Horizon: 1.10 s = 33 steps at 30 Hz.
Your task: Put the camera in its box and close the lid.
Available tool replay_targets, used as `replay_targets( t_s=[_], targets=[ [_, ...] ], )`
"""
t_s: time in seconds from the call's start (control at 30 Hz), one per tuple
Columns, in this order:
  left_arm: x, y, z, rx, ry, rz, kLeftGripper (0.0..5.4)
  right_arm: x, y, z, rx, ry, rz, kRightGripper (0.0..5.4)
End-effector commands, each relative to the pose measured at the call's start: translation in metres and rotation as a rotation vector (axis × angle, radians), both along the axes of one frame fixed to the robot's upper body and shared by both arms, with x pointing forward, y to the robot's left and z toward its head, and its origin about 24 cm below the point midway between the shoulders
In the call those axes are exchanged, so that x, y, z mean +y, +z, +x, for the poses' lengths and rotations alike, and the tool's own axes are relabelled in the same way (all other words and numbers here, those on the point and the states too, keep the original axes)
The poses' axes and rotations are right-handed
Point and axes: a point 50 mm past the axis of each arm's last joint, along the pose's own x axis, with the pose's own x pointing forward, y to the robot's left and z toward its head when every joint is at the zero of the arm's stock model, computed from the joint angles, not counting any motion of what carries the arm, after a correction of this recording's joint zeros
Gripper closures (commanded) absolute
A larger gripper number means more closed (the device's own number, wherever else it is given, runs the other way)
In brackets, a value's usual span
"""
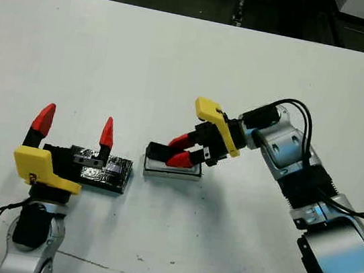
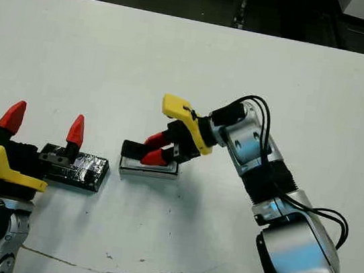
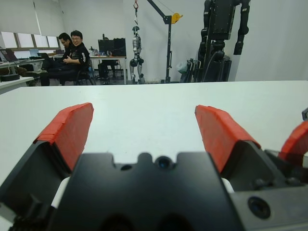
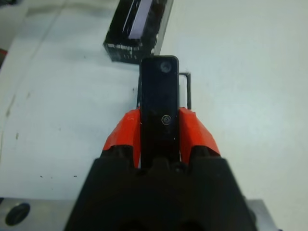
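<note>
Camera (image 4: 159,103): slim black bar in rt claw (image 4: 160,129)

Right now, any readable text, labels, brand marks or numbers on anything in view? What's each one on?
No readable text anywhere.
Lid: pale marks along its side edge, too blurred to read.
Camera, held in the right tool: no lettering visible, only round marks on its face.
Left tool, yellow housing: a small dark mark, too small to read.
Box: nothing printed visible.

Left end effector (image 3: 144,134), fingers (image 3: 67,132) spread, above white table (image 3: 144,101).
</note>
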Motion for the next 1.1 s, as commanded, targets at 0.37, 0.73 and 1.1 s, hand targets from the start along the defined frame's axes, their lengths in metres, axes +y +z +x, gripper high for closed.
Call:
replay_targets(
  t_s=[0.37,0.73,1.1],
  targets=[
    [0.001,-0.002,-0.003,0.013,0.008,0.002,0.00,-0.010,-0.008,-0.002,-0.040,-0.029,-0.040,3.74],
    [0.002,-0.001,-0.003,0.010,0.004,0.010,0.00,-0.017,-0.009,-0.002,-0.096,-0.025,-0.060,3.74],
    [0.001,-0.002,-0.003,0.013,0.007,0.000,0.00,-0.023,-0.010,0.000,-0.088,-0.047,-0.081,3.74]
  ],
)
